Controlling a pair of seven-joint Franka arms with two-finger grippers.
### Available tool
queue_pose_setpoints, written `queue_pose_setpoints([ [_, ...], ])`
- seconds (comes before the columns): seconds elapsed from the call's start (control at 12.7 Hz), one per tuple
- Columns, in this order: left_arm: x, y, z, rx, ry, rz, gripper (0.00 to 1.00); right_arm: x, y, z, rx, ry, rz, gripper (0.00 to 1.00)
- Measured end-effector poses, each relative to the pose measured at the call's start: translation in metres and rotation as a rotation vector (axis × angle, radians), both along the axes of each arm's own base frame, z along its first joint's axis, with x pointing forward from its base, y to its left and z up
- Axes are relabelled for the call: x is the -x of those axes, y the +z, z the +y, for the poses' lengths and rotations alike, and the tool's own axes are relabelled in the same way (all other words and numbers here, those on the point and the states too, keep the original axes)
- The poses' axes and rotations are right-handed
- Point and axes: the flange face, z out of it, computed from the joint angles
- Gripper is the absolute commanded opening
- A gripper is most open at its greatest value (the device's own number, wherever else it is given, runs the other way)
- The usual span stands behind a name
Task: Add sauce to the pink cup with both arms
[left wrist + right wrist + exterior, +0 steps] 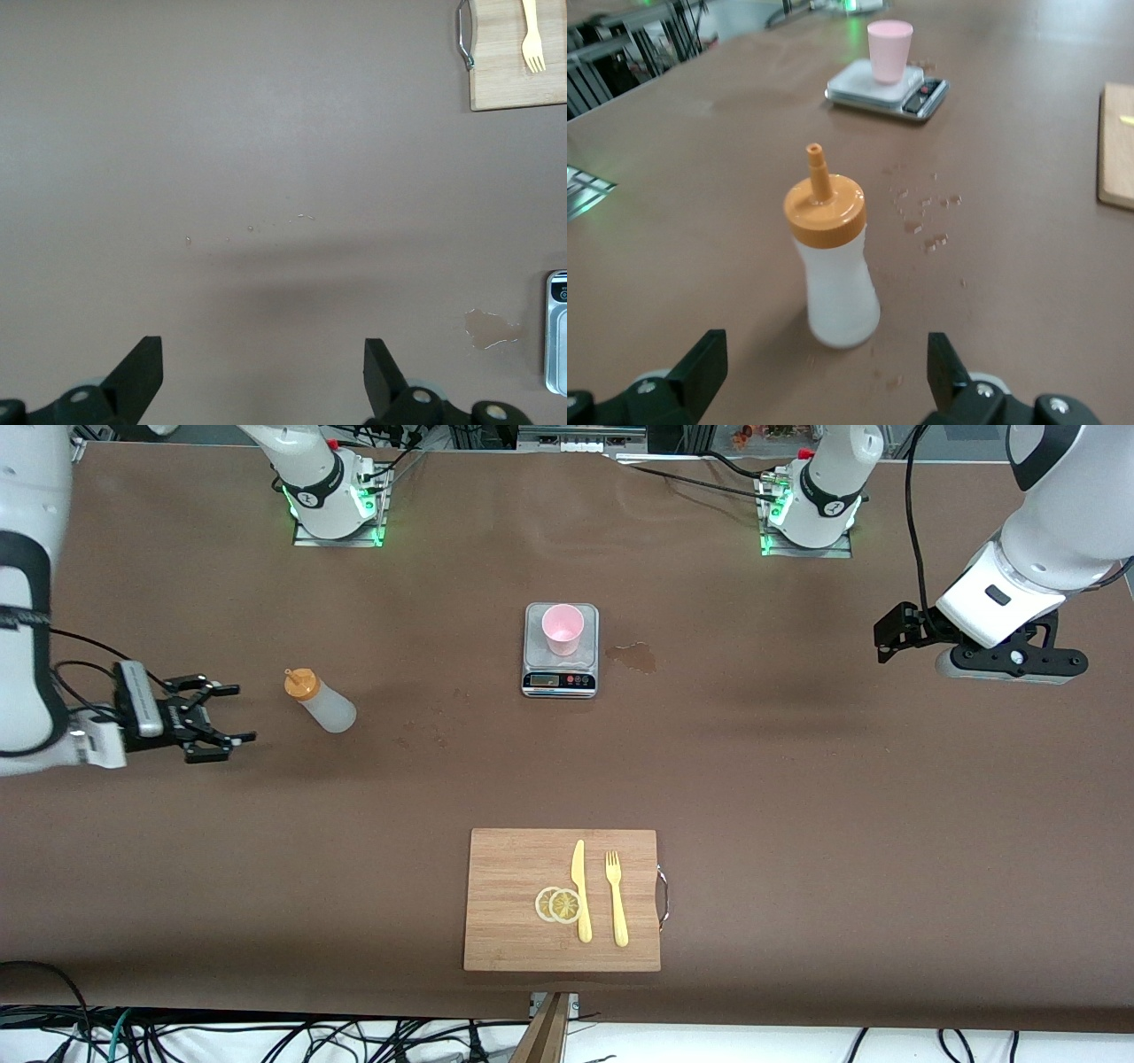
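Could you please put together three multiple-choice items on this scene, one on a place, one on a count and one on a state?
1. Where does the pink cup stand?
A. on the cutting board
B. on the kitchen scale
C. on the bare table

2. How many lemon slices lie on the cutting board?
A. two
B. four
C. none

3. What is the state of the right end effector?
A. shut on the sauce bottle
B. shut on the cup
C. open, holding nothing

Answers: 1 B, the cup sits on the scale's platform; 2 A, two slices overlap beside the yellow knife; 3 C, its fingers stand apart beside the upright bottle without touching it. The left end effector waits open over bare table.
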Motion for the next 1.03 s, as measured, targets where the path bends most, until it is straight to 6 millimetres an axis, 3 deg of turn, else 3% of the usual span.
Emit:
queue_pose_setpoints([
  [0.24,0.000,0.000,0.000,0.000,0.000,0.000,1.00,-0.002,0.078,-0.004,0.219,-0.126,0.008,1.00],
  [0.47,0.000,0.000,0.000,0.000,0.000,0.000,1.00,-0.001,0.145,0.022,0.451,-0.311,0.063,1.00],
  [0.71,0.000,0.000,0.000,0.000,0.001,0.001,1.00,0.009,0.194,0.049,0.635,-0.541,0.135,1.00],
  [1.03,0.001,0.000,0.001,-0.001,0.002,0.009,1.00,0.027,0.241,0.069,0.792,-0.900,0.234,1.00],
])
